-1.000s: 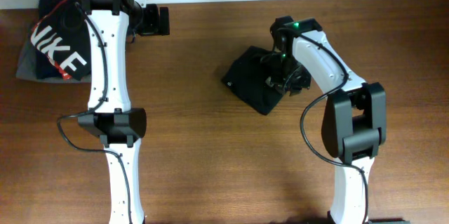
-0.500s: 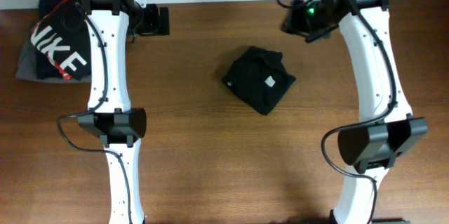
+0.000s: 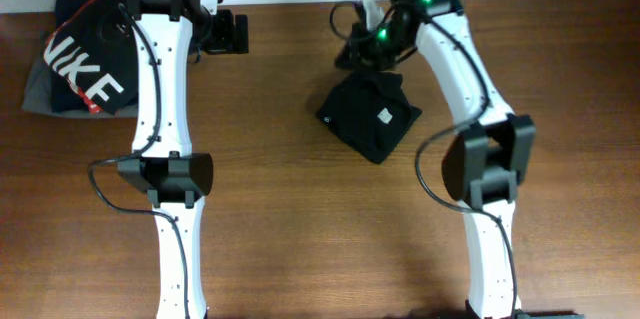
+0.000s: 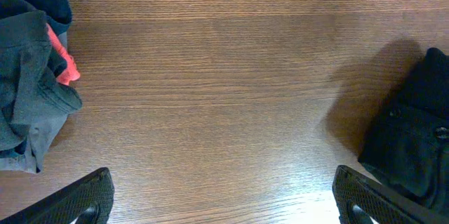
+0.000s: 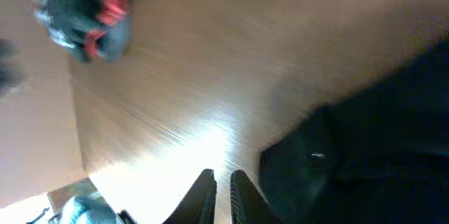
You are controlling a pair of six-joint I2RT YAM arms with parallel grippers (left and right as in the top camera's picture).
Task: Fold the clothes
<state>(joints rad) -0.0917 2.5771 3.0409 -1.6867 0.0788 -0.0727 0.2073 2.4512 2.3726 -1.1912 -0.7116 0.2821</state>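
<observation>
Since half a sec ago the R arm swung in from well off the far-right side of the T-shirt. The right gripper now shows at the shirt's far-left corner in the overhead view. The L arm barely shifted, and the shirt itself hasn't budged.

Key relation: the shirt lies just on the robot-base side of the right gripper, not touching; can't tell the height gap from overhead. The R wrist view is motion-blurred. It shows the right gripper narrow, fingertips almost together w/ nothing between, over bare table right beside the shirt's dark edge.

The left gripper is well apart from the shirt, on its far-left side. Its wrist view shows it spread wide and empty, w/ the shirt at the far right of frame. So the R arm is much the nearer.

Shirt: plain black, soft matte fabric, bunched into a compact, thick diamond w/ corners pointing far/near/left/right. No clear long axis, roughly square. There's a small white mark on top and creases near the far corner.

Well to the shirt's left lies the NIKE garment, black-red w/ big white letters, atop a grey garment. The table is wood-grain, smooth, slightly glossy.

Judgement: the fold looks about done. Any next pinch prob. needs the R jaws reopened first.
</observation>
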